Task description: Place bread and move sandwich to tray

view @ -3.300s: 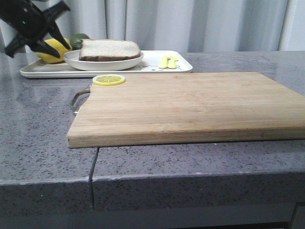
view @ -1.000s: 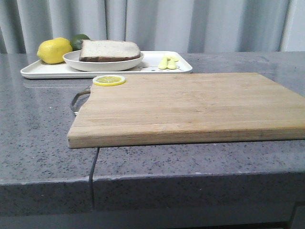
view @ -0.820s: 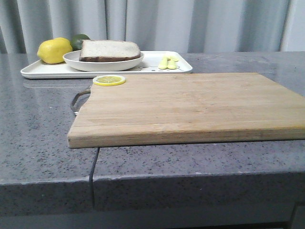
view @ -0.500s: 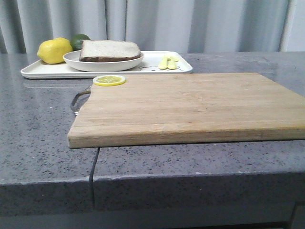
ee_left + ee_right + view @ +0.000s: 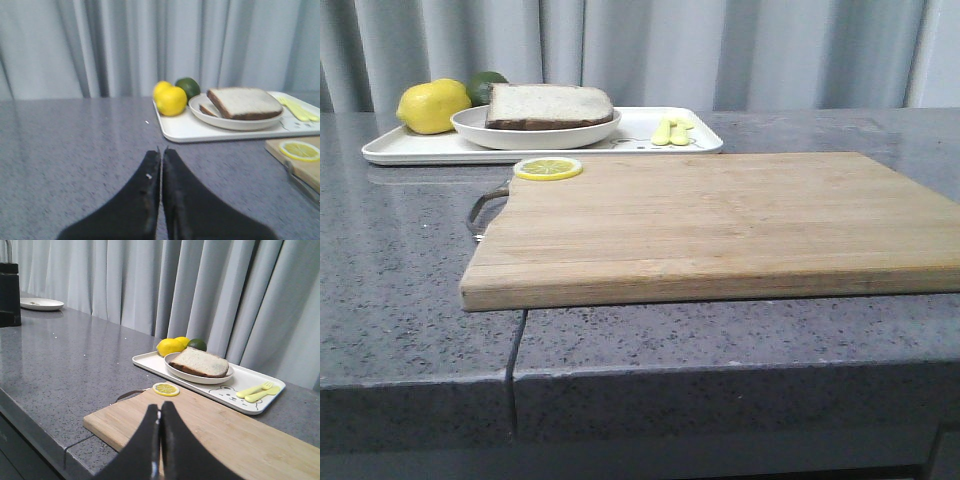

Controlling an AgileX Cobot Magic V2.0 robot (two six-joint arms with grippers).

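The sandwich (image 5: pixel 549 104), topped by a pale bread slice with dark crust, sits in a round white plate (image 5: pixel 535 133) on the white tray (image 5: pixel 650 142) at the back left. It also shows in the left wrist view (image 5: pixel 244 103) and the right wrist view (image 5: pixel 200 362). No egg is visible. My left gripper (image 5: pixel 161 152) is shut and empty, over the grey counter well short of the tray (image 5: pixel 190 131). My right gripper (image 5: pixel 159 408) is shut and empty, above the near part of the wooden cutting board (image 5: pixel 215 432). Neither gripper shows in the front view.
A lemon (image 5: pixel 433 106) and a dark green fruit (image 5: pixel 486 84) lie on the tray's left end, yellow toy cutlery (image 5: pixel 671 131) on its right. A lemon slice (image 5: pixel 548 168) rests on the board's (image 5: pixel 720 220) far left corner. A small plate (image 5: pixel 41 303) stands far off.
The left gripper, open near the lemon 3.3 s ago, has left the front view. Over the last second nothing else has moved.
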